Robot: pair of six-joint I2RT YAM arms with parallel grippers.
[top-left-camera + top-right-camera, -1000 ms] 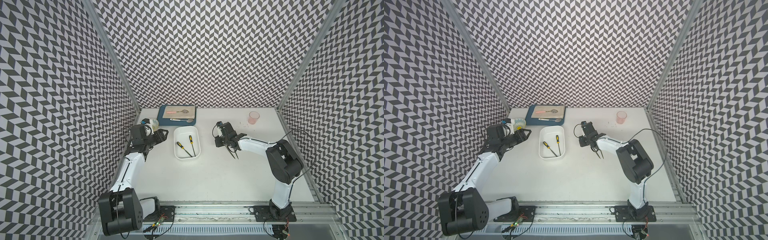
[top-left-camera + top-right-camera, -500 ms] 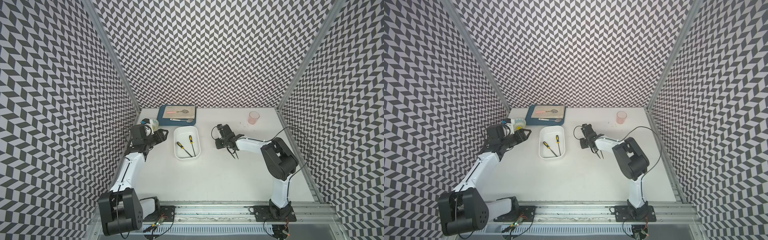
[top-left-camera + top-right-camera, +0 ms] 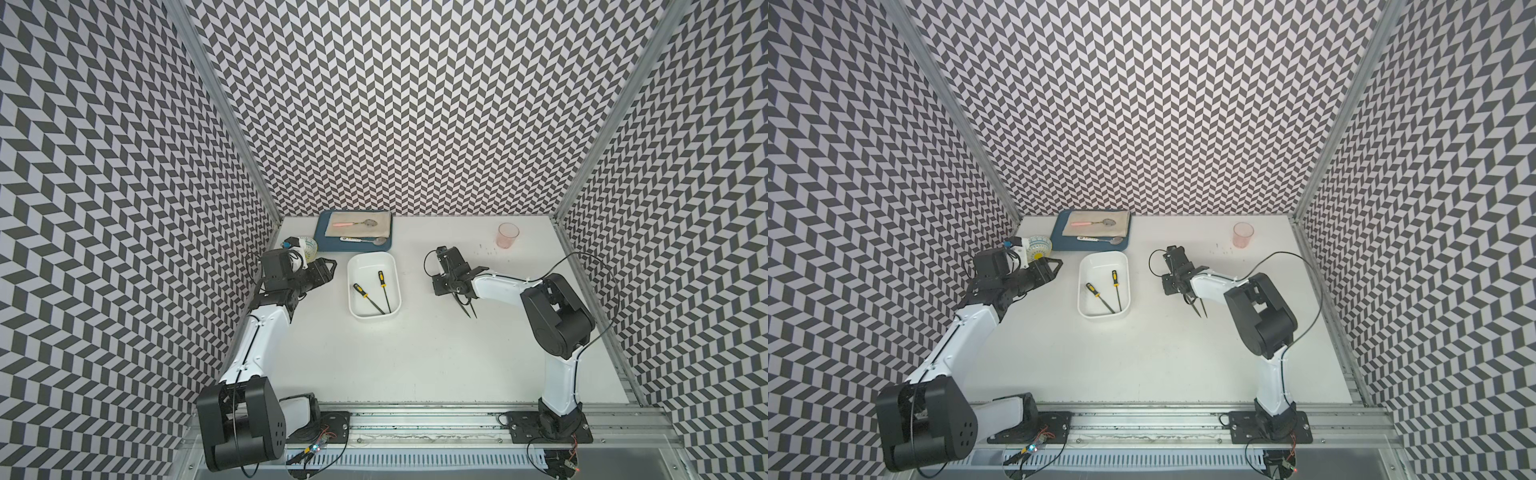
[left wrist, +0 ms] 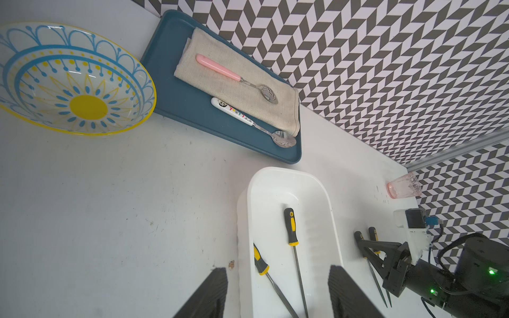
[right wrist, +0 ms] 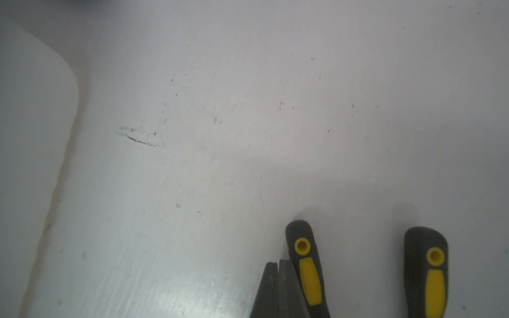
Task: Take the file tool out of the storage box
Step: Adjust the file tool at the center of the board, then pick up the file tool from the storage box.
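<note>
Blue-and-yellow bowl: sits on the white table, behind the storage box and well off to its left.
Left gripper: hangs near the box's left long side, apart from it and aimed at it; jaws apart, clamps nothing.
Dark blue tray: lies just behind the box with a thin gap between; carries a folded beige cloth with a pink-handled spoon on top, plus a white-handled spoon on the bare strip nearest the box.
First file: lies slanted in the box's left half, black-and-yellow handle toward the back wall.
Second file: lies in the box's right half, nearly along its length, handle toward the back; ends close to the first's tip by the front wall.
Third file and fourth file: lie outside on the table right of the box, side by side, third nearer the box.
Right gripper: sits low on the box side of the third handle, just beside it, contact unclear; jaws pressed together, grips nothing.
Pink cup: stands well right of the box and farther back
</note>
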